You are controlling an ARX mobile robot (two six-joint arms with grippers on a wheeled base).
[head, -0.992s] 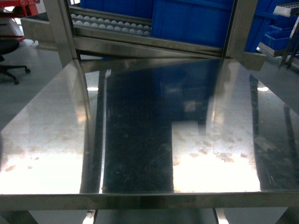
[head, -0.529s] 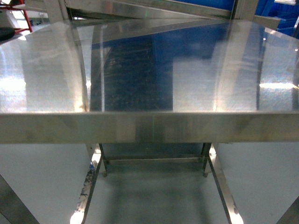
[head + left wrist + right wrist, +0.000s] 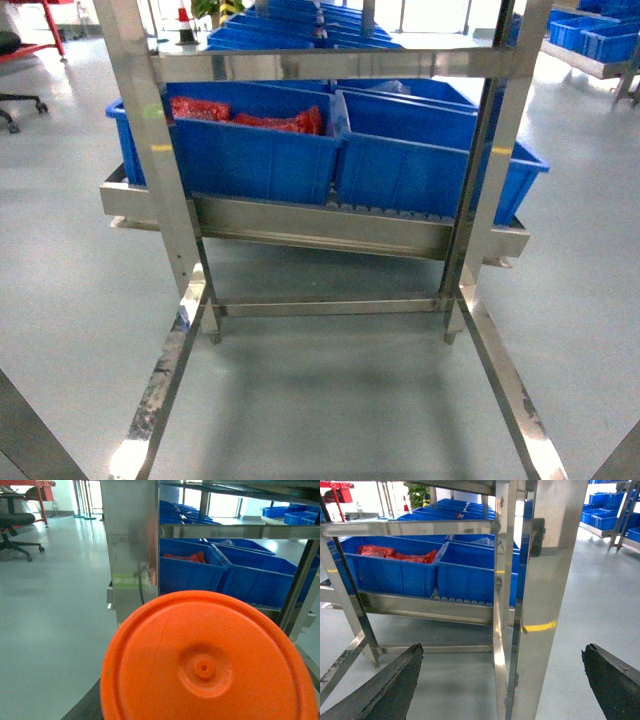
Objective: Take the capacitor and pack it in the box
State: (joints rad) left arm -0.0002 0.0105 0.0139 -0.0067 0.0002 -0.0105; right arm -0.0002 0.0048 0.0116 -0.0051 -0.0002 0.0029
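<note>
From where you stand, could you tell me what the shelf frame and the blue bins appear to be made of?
The shelf frame looks like polished stainless steel: silvery with mirror-like reflections. The blue bins seem moulded plastic, uniformly coloured with a smooth, slightly glossy finish.

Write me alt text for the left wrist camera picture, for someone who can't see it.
A large round orange lid fills the lower half of the frame, seen close up, with a small raised nub at its centre. Behind it stands a steel rack post and a shelf of blue plastic bins, one holding something red, on a pale grey floor.
</note>
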